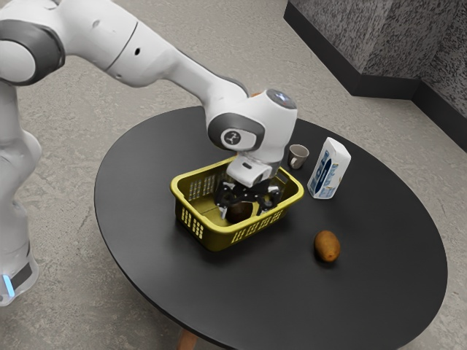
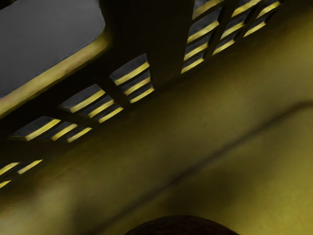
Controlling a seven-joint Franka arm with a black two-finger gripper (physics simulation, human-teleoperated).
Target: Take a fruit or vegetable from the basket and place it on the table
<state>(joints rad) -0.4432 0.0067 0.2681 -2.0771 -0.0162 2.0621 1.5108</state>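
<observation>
Exterior view: the arm is reaching in from the upper left and lowering its gripper into the yellow basket, which is standing on the round black table. The fingers are standing widely parted and pointing down, one on either side of the dark fruit. A gap is showing between the fruit and the finger toward the exterior view's right; the gripper is holding nothing. The dark fruit is resting inside the basket, its kind not being clear. Outside the basket, a brown fruit is lying on the bare tabletop, toward the exterior view's lower right. A white and blue carton is standing near the basket, and a small mug is sitting between the carton and the hand, just beyond the rim.

Wrist view: the camera is looking down into the basket. The slotted wall is meeting the yellow floor, along which a thin dark line is running. The rounded, nearly black top of the dark fruit is rising just under the hand, apart from the slotted wall.
</observation>
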